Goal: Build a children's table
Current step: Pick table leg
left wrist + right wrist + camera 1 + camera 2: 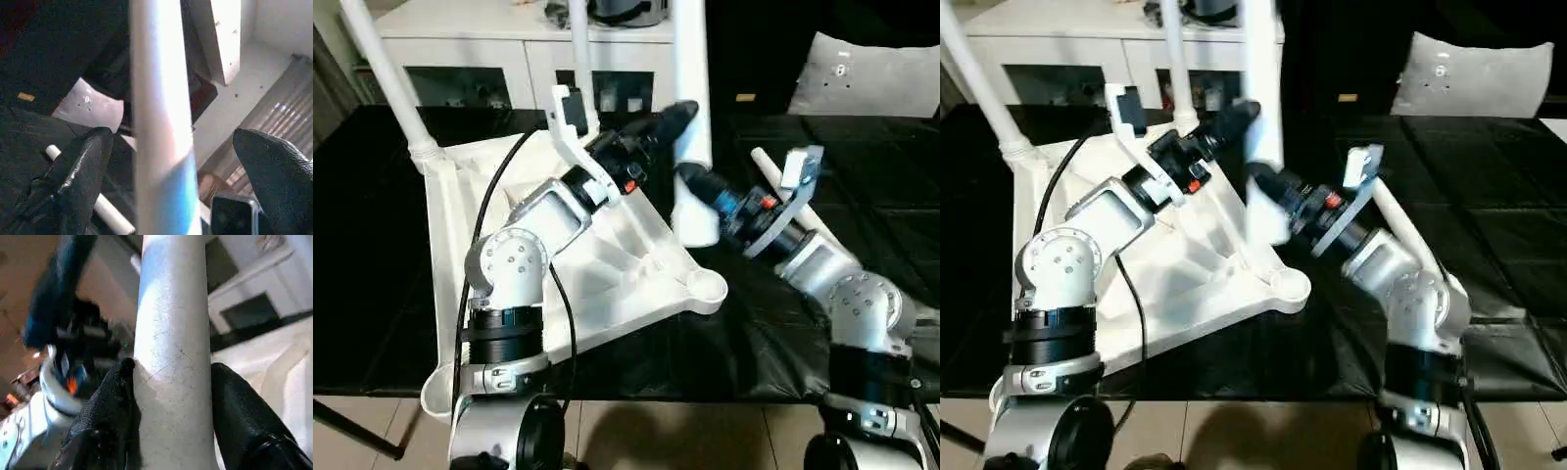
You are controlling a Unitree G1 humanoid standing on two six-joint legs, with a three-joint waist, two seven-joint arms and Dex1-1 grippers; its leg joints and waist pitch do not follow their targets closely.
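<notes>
I am building a little table, and I can see how far I have got. The white table top [607, 264] lies upside down on the black mat [372, 245], with its ribbed side facing up, mostly on the left in front of me. Two legs already stand in the far sockets: one far-left leg [386, 73] leans out to the left, and a second leg [579, 59] rises at the far middle, behind my left arm. So I think about half the legs are in. My right gripper [171, 396] is squeezing a third leg [690, 88], holding it nearly upright just to the right of the table top. Its two black fingers [105, 416] press on both sides of that leg. My left gripper [171, 171] is spread wide, with that leg standing between its fingers [78, 166] but not touching them, so it holds nothing. The near-right corner socket [707, 287] is empty and looks like the closest place for this leg to go. The near-left corner [435, 392] also looks empty, though my arm hides part of it. A fourth leg [773, 168] lies flat on the mat on the right, behind my right arm. So two legs are left to fit, and then the table must be turned over onto its feet. Far away stand a white cabinet [489, 49] and a grey cushion [871, 73].
</notes>
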